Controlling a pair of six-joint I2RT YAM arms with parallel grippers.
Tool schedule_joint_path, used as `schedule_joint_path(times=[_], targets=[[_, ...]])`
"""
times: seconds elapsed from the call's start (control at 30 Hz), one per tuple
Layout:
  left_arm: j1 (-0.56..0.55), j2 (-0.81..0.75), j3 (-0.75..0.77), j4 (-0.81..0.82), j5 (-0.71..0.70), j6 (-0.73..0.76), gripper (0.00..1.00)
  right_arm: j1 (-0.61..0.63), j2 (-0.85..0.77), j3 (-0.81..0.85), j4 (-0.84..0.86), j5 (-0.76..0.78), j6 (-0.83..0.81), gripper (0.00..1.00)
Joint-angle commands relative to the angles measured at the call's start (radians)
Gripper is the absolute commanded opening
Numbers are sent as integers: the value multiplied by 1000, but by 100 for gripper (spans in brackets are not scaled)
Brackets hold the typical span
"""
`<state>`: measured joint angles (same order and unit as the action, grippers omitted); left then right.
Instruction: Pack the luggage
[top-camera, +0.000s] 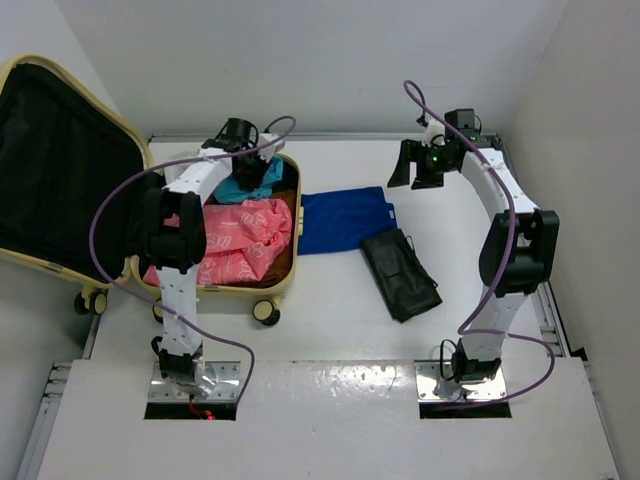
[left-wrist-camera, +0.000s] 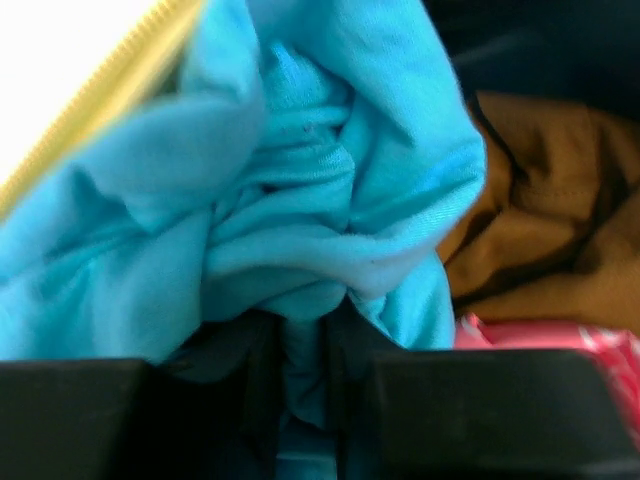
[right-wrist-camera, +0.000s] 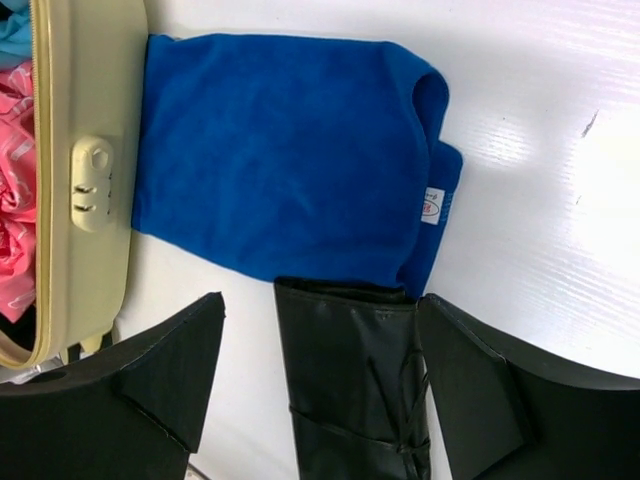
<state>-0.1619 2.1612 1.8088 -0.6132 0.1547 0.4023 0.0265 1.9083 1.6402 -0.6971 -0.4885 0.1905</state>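
Observation:
The pale yellow luggage lies open at the left, its black-lined lid raised. Inside lie a pink garment, a brown garment and a turquoise cloth. My left gripper is over the luggage's far end, shut on a fold of the turquoise cloth. My right gripper is open and empty, high over the table's far right. Below it lie a folded blue cloth and a black rolled pouch, also seen from above.
The luggage's combination lock faces the blue cloth. Its wheels stand at the near side. White walls close the table at the back and right.

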Motion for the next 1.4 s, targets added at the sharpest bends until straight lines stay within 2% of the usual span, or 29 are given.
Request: schedule_joint_path(times=[0.0,0.07,0.13,0.17,0.27,0.37,0.47,0.5,0.53,0.57,0.67,0.8,0.93,0.97,1.17,1.27,1.37], targets=[[-39,129,66,-60,22,-16,26,0,20,50,10,2,-11,78],[-83,140,93,-60,64,79,28,0,32,61,13,-4,-5,78],[-126,111,60,-60,74,179,28,0,40,76,14,-7,1,78],[-148,94,35,-60,88,296,28,0,43,76,18,-10,3,78],[-223,23,-87,-69,88,493,25,0,38,72,22,-9,7,78],[-254,-12,-202,-69,60,610,24,3,25,49,30,-12,9,78],[-263,-3,-201,-69,20,569,31,3,8,35,31,-12,12,79],[-234,8,-180,-69,31,546,33,6,5,33,33,-9,12,79],[-219,8,-164,-69,45,517,45,7,2,29,33,-9,10,79],[-203,8,-145,-69,57,483,52,4,-2,30,33,-9,10,79],[-143,8,-85,-69,89,376,63,6,-9,26,31,-7,19,80],[-55,-49,-52,-57,135,233,65,6,-11,27,24,-7,1,81],[10,-130,-61,-57,184,205,69,7,-17,30,21,-5,-5,81],[10,-147,-74,-57,184,205,72,7,-14,32,21,-5,-6,81],[50,-254,-11,-57,290,188,73,7,-2,50,15,-9,-11,82],[59,-277,11,-57,364,162,73,3,1,52,16,-9,-13,82],[33,-252,33,-22,364,98,71,7,3,47,21,-9,-6,82]])
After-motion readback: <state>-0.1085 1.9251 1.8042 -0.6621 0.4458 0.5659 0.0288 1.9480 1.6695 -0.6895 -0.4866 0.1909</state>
